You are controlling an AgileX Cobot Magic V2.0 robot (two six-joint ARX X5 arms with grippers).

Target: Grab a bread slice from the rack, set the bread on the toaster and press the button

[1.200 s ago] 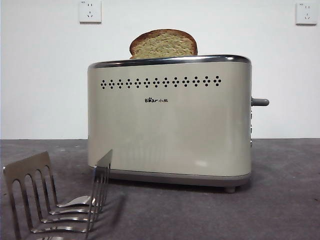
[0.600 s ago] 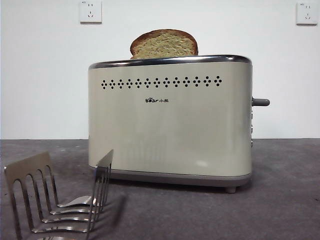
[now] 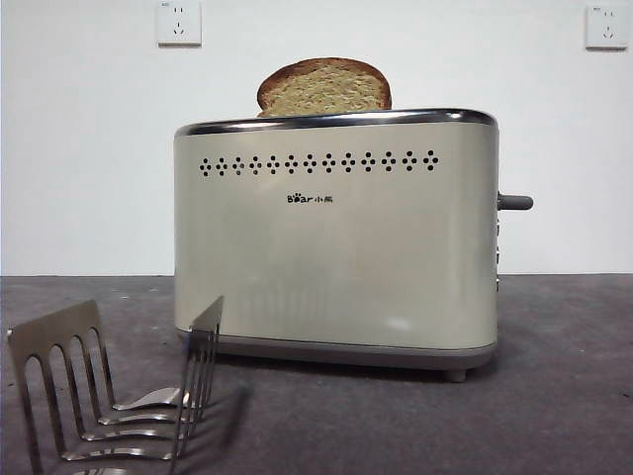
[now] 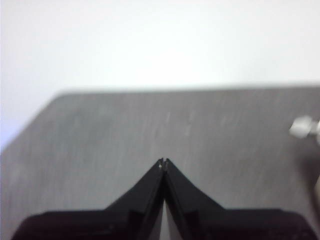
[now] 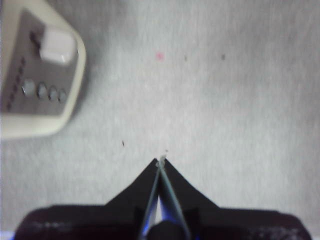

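bread: one slice of bread [image 3: 323,87], just the rounded top with its dark crust poking up out of the toaster's top, standing upright and a bit left of the middle.

toaster: one toaster [image 3: 336,242], big cream box with a chrome rim, sitting on the grey table [image 3: 554,396]. One row of black dot clusters across the face and a little Bear logo [image 3: 310,199] under it. The right wrist cam catches its narrow end too [image 5: 37,75].

button: one button [image 3: 515,202], a grey lever stub sticking out of the toaster's right end, high up on that end. From the right wrist cam it looks like a pale block [image 5: 58,45], with a few small round knobs [image 5: 45,91] in a row near it on the same panel.

rack: one rack [image 3: 119,391], shiny metal, low in the front left corner, nothing in its slots. I count two divider plates clearly; more than that I can't say.

wall sockets: two wall sockets [image 3: 178,22], one up left, one up right.

left gripper: left gripper [image 4: 163,161] pinched together at the tips, holding nothing, over bare table. One small white blurry thing [image 4: 302,127] at the edge, can't tell what it is.

right gripper: right gripper [image 5: 161,161] also closed to a point, nothing in it, over bare table and well apart from the toaster's end.
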